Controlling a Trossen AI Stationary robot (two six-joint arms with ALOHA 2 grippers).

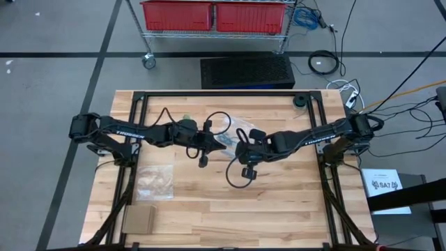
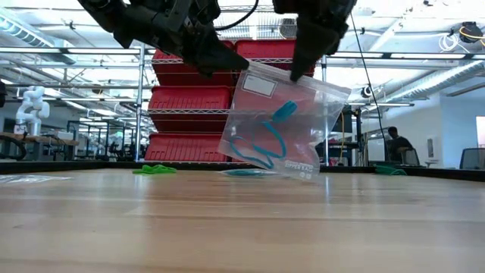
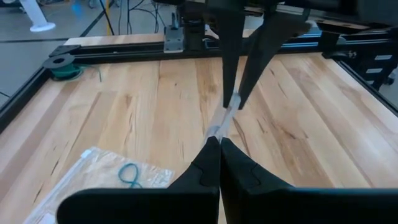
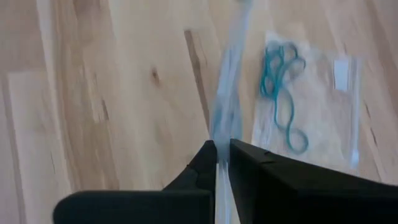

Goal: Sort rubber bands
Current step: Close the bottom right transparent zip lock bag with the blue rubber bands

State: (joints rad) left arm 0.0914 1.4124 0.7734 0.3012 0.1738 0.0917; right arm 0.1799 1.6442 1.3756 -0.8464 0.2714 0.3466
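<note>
- low view alone shows the clear plastic bag (image 2: 282, 121) hanging above the wooden table (image 2: 242, 227), teal rubber bands (image 2: 265, 140) inside.
- left gripper (image 3: 219, 144) and right gripper (image 4: 222, 149) each pinch its top edge, jaws together.
- left wrist view shows a second flat bag (image 3: 102, 177).

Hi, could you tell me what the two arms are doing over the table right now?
Both arms are holding one clear plastic bag up above the wooden table. The left gripper is shut on one top corner and the right gripper is shut partway along the top edge, so the bag hangs tilted between them. Blue rubber bands sit inside it. Green rubber bands lie on the table behind, and a second bag lies flat nearer the left arm.
</note>
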